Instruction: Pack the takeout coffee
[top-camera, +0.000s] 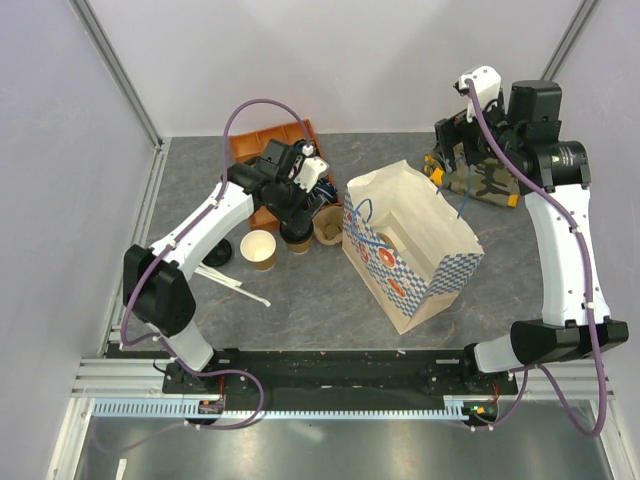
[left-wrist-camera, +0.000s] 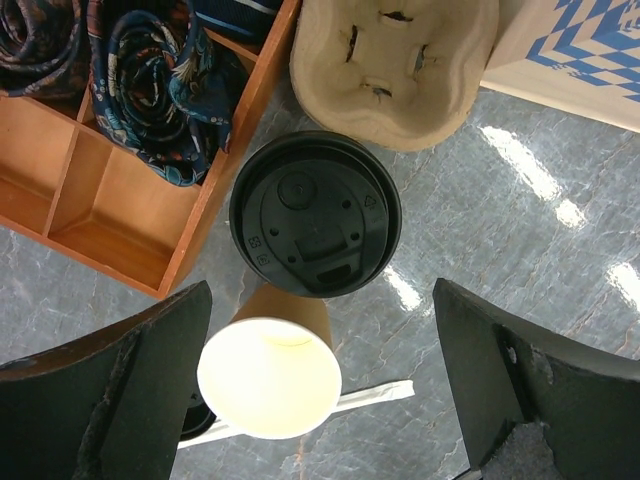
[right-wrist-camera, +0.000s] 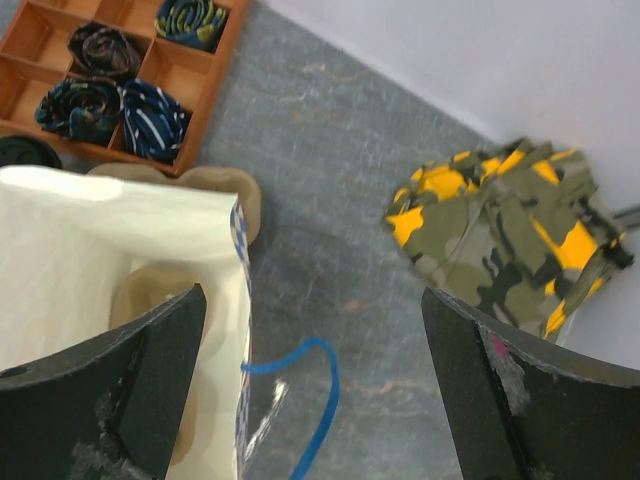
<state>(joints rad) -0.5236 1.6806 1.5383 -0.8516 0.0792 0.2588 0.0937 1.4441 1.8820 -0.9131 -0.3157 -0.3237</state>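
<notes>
Left gripper (left-wrist-camera: 320, 300), jaws apart, hovers above the coffee (left-wrist-camera: 315, 215) left of the bag (top-camera: 400, 285); right gripper (right-wrist-camera: 312, 300), likewise apart, hangs far-right.

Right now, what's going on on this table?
The left gripper hovers open directly above the lidded takeout coffee, which stands on the table beside a wooden tray of rolled ties and a lidless paper cup. Nothing is gripped yet. The right gripper, also open and empty, hangs by the open paper bag, with a camouflage pouch nearby.
</notes>
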